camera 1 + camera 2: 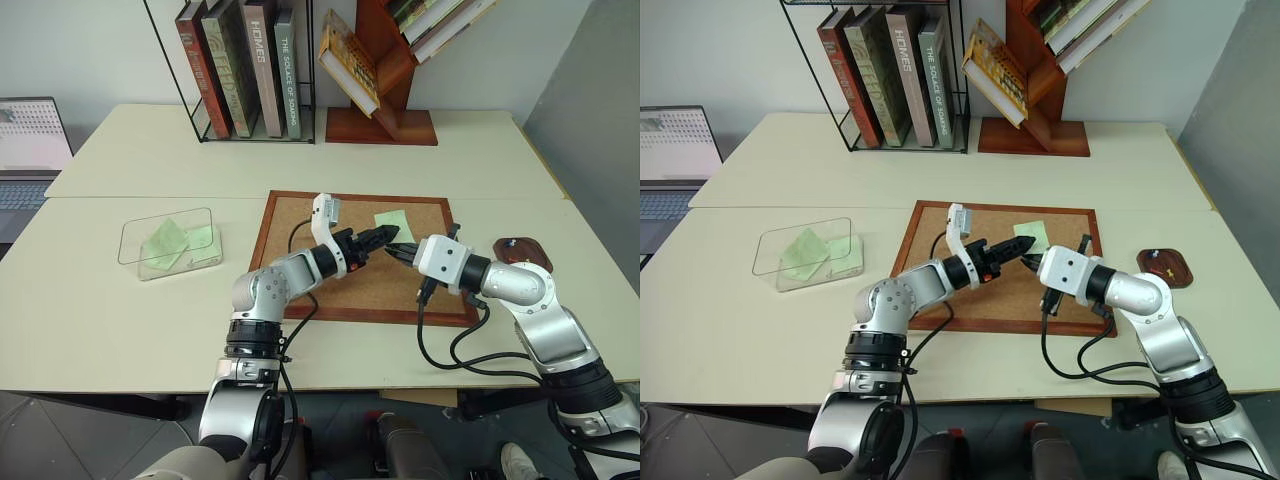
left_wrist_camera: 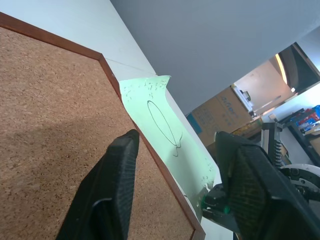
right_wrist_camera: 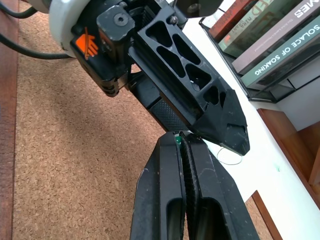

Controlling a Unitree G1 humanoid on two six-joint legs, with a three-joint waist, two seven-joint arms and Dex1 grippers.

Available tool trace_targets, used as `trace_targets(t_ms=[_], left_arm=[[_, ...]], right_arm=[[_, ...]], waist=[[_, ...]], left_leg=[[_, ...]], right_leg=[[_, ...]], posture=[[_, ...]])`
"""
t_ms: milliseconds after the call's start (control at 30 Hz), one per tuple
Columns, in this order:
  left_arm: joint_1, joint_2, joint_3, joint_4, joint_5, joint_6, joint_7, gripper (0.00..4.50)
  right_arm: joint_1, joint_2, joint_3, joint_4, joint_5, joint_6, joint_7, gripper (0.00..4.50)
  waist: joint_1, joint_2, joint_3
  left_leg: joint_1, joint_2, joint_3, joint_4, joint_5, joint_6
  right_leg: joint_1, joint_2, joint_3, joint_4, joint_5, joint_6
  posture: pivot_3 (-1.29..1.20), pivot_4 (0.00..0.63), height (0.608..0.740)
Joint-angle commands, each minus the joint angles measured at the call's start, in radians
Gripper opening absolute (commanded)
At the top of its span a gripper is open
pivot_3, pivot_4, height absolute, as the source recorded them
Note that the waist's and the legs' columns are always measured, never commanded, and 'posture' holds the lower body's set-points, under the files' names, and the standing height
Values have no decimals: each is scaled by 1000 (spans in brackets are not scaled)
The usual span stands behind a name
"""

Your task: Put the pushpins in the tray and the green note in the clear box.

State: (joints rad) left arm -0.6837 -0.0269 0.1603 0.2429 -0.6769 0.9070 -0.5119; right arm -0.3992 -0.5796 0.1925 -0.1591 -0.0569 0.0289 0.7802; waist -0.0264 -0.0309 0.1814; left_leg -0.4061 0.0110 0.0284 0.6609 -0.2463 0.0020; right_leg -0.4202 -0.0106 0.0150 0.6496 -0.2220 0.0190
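Now head view: my left gripper (image 1: 385, 238) and right gripper (image 1: 397, 252) meet above wood-framed corkboard (image 1: 300, 225); pale green paper note (image 1: 393, 221) just behind; transparent plastic box (image 1: 130, 240) far left, dark oval tray (image 1: 535, 252) far right.

Left wrist: jaws half-spread, nothing between.

Right wrist: jaws pinched on tiny green-headed pushpin (image 3: 177, 140).

Judgement: hold pin steady, left closing on pin for handover.

The green note (image 2: 170, 145) is partly hidden behind the left end effector's fingers (image 2: 112, 185); its marks unreadable.
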Motion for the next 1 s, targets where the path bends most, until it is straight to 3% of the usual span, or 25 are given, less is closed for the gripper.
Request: trace_targets(t_ms=[33,333,767,1000], left_arm=[[-26,-5,10,-3,-30,-2,-7,1726],[-14,1,-12,-4,-10,-15,-11,47],[-22,8,-22,31,20,-54,5,47],[-25,15,-46,58,71,-105,24,47]], right_arm=[[-18,-5,-5,-50,1,-23,4,0],[-18,-5,-1,-58,-7,-32,3,0],[20,-14,-19,-117,7,-76,0,0],[89,-39,-125,-206,69,23,-21,0]], waist=[[0,0,0],[0,0,0],[0,0,0],[3,0,0]], left_leg=[[0,0,0,0,0,0],[0,0,0,0,0,0],[0,0,0,0,0,0],[0,0,0,1,0,0]], right_leg=[[0,0,0,0,0,0],[0,0,0,0,0,0],[0,0,0,0,0,0],[1,0,0,0,0,0]], posture=[[0,150,740],[0,150,740],[0,150,740],[0,150,740]])
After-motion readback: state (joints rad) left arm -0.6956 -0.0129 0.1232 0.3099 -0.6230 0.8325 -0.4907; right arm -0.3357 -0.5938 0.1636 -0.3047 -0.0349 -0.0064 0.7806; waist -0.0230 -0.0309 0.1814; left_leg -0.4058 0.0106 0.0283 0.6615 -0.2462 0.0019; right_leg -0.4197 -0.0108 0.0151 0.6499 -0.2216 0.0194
